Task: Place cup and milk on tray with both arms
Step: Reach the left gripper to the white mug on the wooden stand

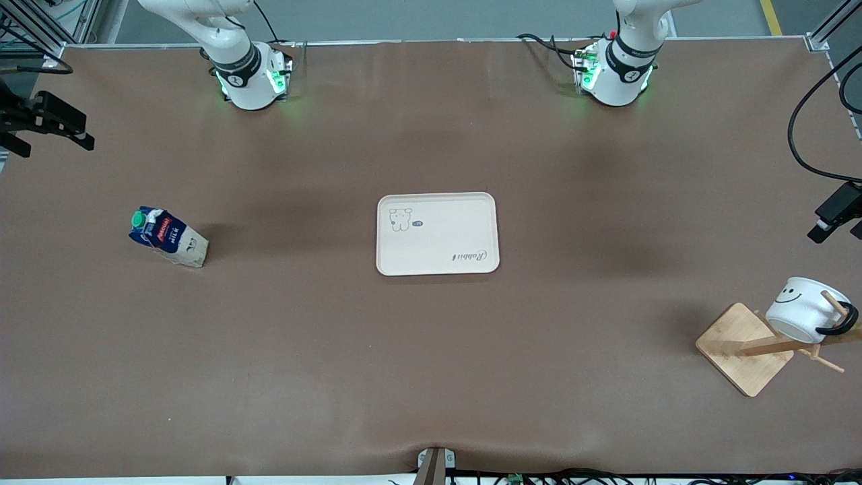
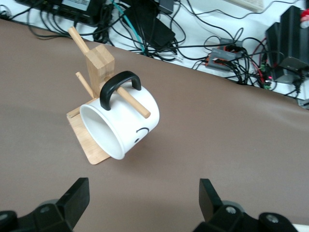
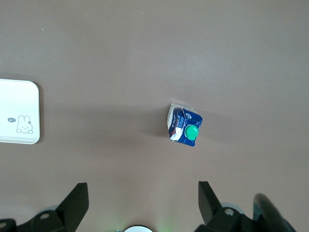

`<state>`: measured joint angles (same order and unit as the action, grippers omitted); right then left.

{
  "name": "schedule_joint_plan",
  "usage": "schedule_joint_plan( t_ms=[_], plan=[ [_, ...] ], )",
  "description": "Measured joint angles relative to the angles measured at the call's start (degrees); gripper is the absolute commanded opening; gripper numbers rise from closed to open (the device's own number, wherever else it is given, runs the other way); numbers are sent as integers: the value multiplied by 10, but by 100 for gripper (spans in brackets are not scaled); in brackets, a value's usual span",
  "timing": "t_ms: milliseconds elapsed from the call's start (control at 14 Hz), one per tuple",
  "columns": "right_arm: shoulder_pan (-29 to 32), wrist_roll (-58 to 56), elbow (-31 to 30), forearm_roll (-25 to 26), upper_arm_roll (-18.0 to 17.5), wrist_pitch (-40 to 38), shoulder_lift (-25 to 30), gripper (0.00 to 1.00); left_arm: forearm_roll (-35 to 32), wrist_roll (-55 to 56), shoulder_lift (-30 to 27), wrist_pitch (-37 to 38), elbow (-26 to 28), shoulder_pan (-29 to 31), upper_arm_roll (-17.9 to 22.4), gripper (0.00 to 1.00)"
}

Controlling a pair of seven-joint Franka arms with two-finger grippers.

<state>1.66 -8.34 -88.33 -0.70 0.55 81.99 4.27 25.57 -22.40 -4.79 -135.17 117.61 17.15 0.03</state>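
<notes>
Front view shows one wooden rack (image 1: 744, 348) nearest the camera at the left arm's end of the counter (image 1: 431, 377), with one cup (image 1: 805, 308) hanging on its peg. Farther off lie one empty tray (image 1: 437, 234) mid-counter and one milk (image 1: 168, 237) carton standing toward the right arm's end. Left gripper (image 2: 145, 203) hangs wide over the cup; right gripper (image 3: 143, 203) hangs wide over the milk.

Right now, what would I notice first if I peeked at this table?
Probably the smiley white mug, hanging by its black handle on a wooden rack at the left arm's end. Next, the cream bear tray in the middle, bare, and the blue milk carton standing at the right arm's end.
</notes>
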Motion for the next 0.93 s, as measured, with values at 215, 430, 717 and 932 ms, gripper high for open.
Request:
schedule_joint_plan(
  t_ms=[215,430,717,932],
  plan=[
    [0,0,0,0,0,0,0,100,40,-74,29,-20,1,18,1,100],
    [0,0,0,0,0,0,0,100,75,-101,55,-46,1,20,0,100],
    [0,0,0,0,0,0,0,100,126,-160,87,-83,1,19,-3,100],
    [0,0,0,0,0,0,0,100,159,-188,102,-89,0,18,-4,100]
  ],
)
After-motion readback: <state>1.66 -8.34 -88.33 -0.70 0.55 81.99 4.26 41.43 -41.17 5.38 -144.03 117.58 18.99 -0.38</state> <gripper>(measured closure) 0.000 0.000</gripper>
